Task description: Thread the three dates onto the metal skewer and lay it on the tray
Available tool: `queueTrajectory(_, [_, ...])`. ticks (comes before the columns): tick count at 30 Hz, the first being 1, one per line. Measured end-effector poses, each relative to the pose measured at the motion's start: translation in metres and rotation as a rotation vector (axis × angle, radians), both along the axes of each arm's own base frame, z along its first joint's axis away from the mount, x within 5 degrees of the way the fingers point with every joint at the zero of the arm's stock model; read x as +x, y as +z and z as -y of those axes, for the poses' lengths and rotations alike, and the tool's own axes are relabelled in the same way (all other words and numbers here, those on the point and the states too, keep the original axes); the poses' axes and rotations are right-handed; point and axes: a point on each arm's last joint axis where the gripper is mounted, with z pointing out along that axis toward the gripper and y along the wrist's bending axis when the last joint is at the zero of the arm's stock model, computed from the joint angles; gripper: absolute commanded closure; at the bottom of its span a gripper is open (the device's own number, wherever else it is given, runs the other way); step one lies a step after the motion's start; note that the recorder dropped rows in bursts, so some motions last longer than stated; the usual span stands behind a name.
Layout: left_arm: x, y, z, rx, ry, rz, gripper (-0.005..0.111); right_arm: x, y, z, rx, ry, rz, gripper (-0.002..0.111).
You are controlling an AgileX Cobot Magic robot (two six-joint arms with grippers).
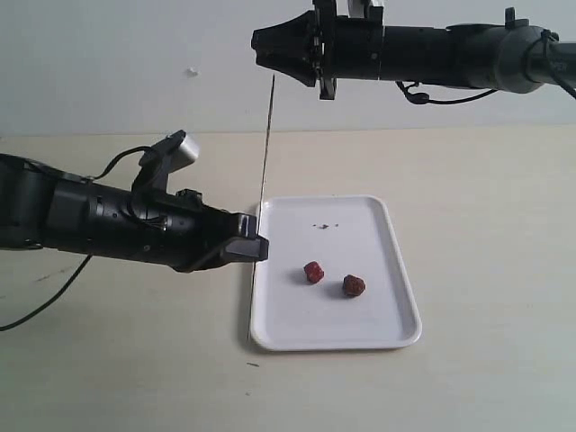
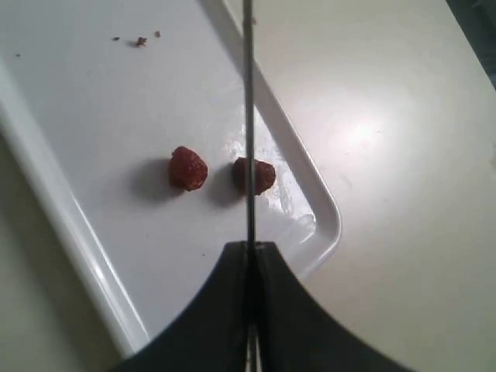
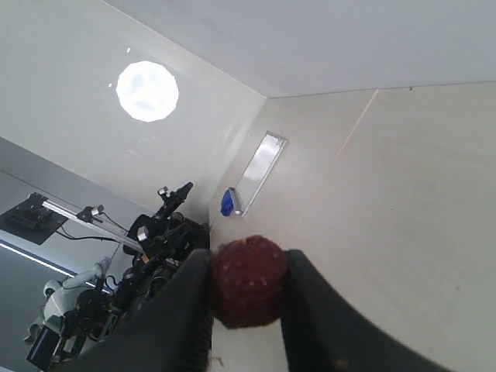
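Observation:
My left gripper (image 1: 256, 243) is shut on the thin metal skewer (image 1: 266, 153), which stands nearly upright by the white tray's (image 1: 378, 337) left edge, tip near the raised right arm. In the left wrist view the skewer (image 2: 249, 116) runs straight out from the shut left gripper (image 2: 250, 249). Two dates (image 1: 313, 272) (image 1: 354, 285) lie on the tray; the left wrist view shows them too, one date (image 2: 188, 168) bare, the other date (image 2: 263, 176) partly behind the rod. High above, my right gripper (image 1: 259, 45) points left. It is shut on the third date (image 3: 249, 280).
Small dark crumbs (image 1: 324, 226) lie on the tray's far part. A black cable (image 1: 45, 306) trails from the left arm over the beige table (image 1: 486, 225). The right wrist view looks across the room at a wall and lab gear (image 3: 139, 263).

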Motion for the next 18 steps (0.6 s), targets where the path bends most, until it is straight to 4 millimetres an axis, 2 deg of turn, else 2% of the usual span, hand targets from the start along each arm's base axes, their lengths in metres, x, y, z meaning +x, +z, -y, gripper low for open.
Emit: queueTrajectory(18, [-0.0042,0.0036,0.0039,-0.054,-0.051,-0.011,0.107,0.0,-0.0025,-0.0001,-0.012,0.004,0.001,0.079])
